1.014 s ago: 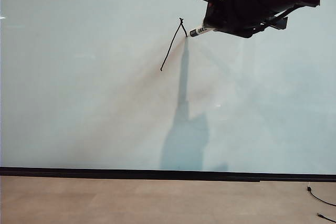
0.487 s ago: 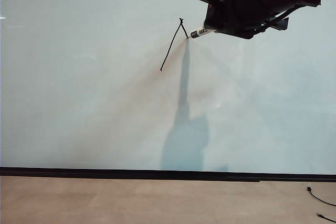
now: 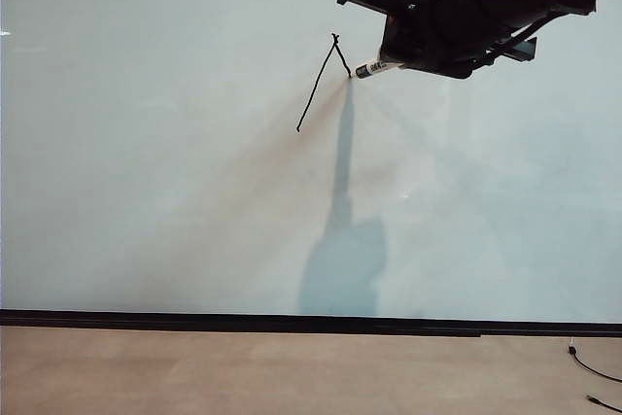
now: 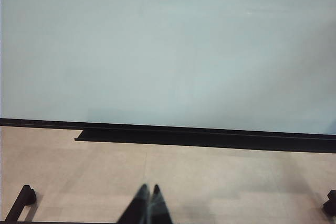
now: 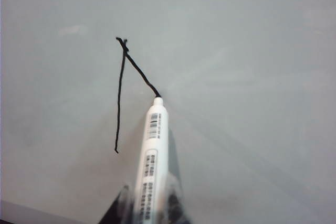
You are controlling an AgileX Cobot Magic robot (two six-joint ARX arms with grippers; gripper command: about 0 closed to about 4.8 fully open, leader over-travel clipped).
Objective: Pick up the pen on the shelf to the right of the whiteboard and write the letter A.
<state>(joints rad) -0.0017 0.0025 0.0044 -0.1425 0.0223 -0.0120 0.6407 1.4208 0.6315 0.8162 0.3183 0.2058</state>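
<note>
Pen (image 3: 377,68) tip is sliding down the whiteboard (image 3: 175,191), lengthening the second slanted stroke from the peak compared with a second ago, so letter A (image 3: 321,80) is partway done: long left stroke finished, right stroke short, crossbar missing. Right tool (image 3: 413,51) is clamping the pen barrel, up high at the board's right side. Left tool (image 4: 148,203) is sitting pinched together and empty, low over the floor (image 4: 210,182). Plenty of bare board is lying below and right of the tip; the board's black bottom strip (image 3: 292,323) is well apart.
</note>
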